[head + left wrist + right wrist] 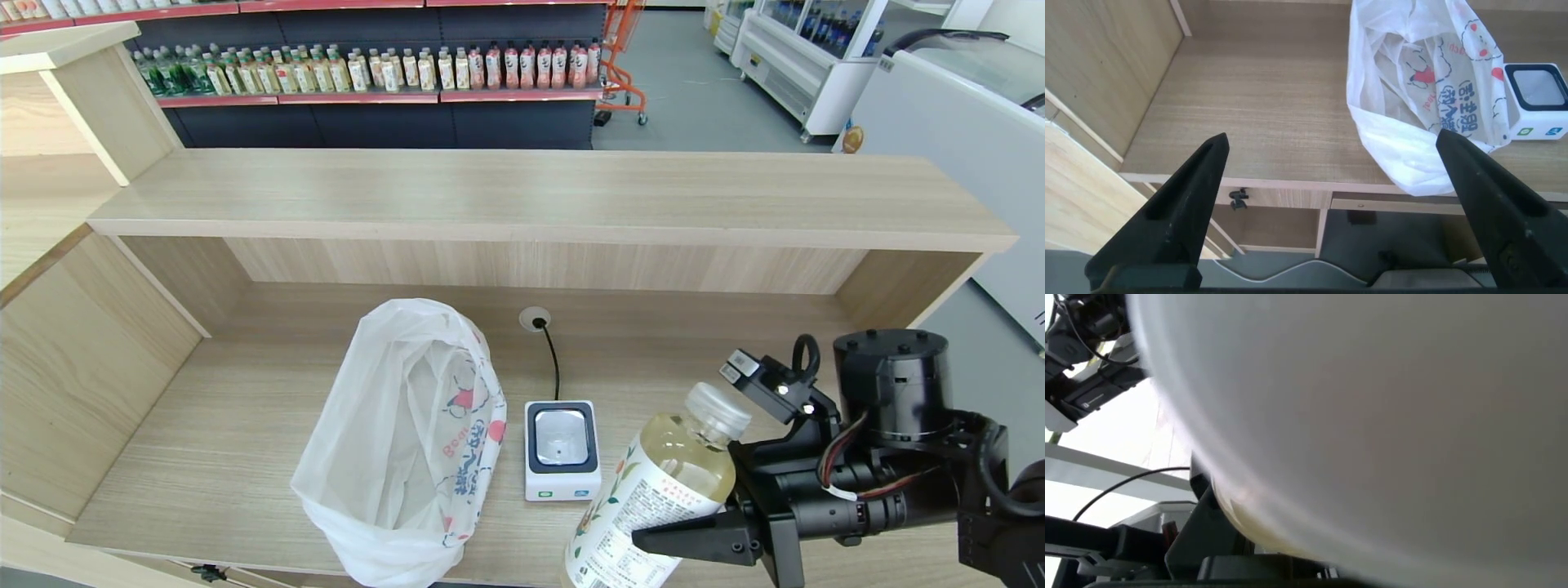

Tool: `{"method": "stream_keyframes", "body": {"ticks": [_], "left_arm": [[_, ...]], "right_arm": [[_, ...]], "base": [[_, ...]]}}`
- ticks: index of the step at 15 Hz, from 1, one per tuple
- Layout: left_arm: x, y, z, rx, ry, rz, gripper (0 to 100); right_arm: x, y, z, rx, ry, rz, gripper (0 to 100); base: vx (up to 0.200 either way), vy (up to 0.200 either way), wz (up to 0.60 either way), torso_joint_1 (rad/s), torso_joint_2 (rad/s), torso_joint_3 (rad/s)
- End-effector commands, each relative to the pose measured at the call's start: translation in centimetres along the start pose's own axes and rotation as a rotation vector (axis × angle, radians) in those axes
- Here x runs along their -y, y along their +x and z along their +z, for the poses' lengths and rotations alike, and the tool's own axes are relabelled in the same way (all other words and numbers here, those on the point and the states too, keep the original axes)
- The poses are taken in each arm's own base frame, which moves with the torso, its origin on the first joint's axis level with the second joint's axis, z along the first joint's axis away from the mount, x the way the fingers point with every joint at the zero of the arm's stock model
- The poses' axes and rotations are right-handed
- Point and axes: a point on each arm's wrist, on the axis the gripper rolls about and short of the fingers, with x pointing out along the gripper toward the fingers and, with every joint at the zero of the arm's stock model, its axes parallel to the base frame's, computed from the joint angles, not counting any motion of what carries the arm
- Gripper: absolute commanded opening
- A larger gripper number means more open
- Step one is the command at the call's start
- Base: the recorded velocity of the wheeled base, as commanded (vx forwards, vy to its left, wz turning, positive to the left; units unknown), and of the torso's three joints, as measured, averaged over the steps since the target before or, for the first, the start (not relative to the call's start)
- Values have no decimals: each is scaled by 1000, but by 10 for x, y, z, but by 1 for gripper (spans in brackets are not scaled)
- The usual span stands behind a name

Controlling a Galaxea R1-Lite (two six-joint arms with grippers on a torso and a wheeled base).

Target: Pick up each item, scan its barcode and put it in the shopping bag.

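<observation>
Plastic, tea-filled bottle (663, 478) is likely handling heavy and slick. Right pincer (694, 529) is gripping its labelled body; left pincer (1331, 145) is hanging open.

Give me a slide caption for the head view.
Right hand holds a drink bottle beside the scanner; the open shopping bag sits on the wooden counter.
</observation>
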Motion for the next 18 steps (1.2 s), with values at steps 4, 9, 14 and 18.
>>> {"method": "stream_keyframes", "body": {"ticks": [4, 9, 14, 18], "left_arm": [[0, 0, 0, 0, 0, 0, 100], [0, 0, 0, 0, 0, 0, 100], [0, 0, 0, 0, -2, 0, 100], [0, 0, 0, 0, 0, 0, 100]], "right_arm": [[1, 5, -5, -20, 10, 5, 0], [-1, 4, -4, -16, 7, 5, 0], [-2, 3, -1, -9, 0, 3, 0], [-2, 3, 1, -2, -7, 5, 0]], "base": [[0, 0, 0, 0, 0, 0], [0, 0, 0, 0, 0, 0], [0, 0, 0, 0, 0, 0], [0, 0, 0, 0, 0, 0]]}}
